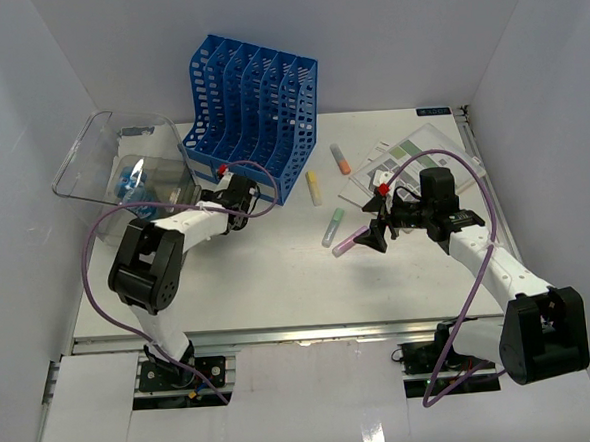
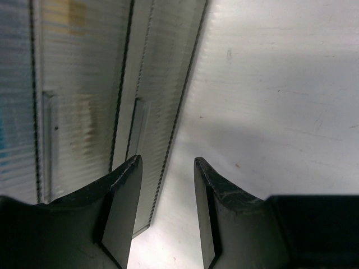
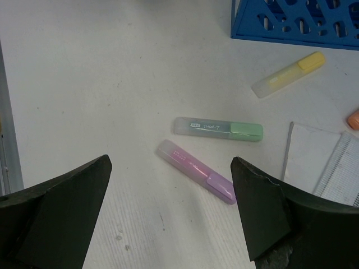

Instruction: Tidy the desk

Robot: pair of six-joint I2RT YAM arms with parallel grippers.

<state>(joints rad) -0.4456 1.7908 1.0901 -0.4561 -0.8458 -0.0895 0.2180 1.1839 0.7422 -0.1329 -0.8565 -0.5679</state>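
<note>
The white desk (image 1: 269, 288) holds four highlighters: purple (image 1: 349, 243), green (image 1: 332, 227), yellow (image 1: 314, 187) and orange (image 1: 340, 158). My right gripper (image 1: 373, 238) is open and empty, well above the desk just right of the purple highlighter. In the right wrist view its gripper (image 3: 171, 162) stands wide open, with the purple highlighter (image 3: 196, 171) between the fingers and the green one (image 3: 219, 129) just beyond. My left gripper (image 1: 241, 194) is open and empty beside the blue file rack (image 1: 253, 113). In the left wrist view the gripper (image 2: 167, 161) sits next to a clear ribbed plastic edge (image 2: 84, 84).
A clear plastic box (image 1: 121, 166) with blue items inside stands at the back left. Papers and a clear sleeve (image 1: 411, 159) lie at the back right, also seen in the right wrist view (image 3: 314, 162). White walls enclose the desk; a metal rail (image 1: 282, 334) runs along its front.
</note>
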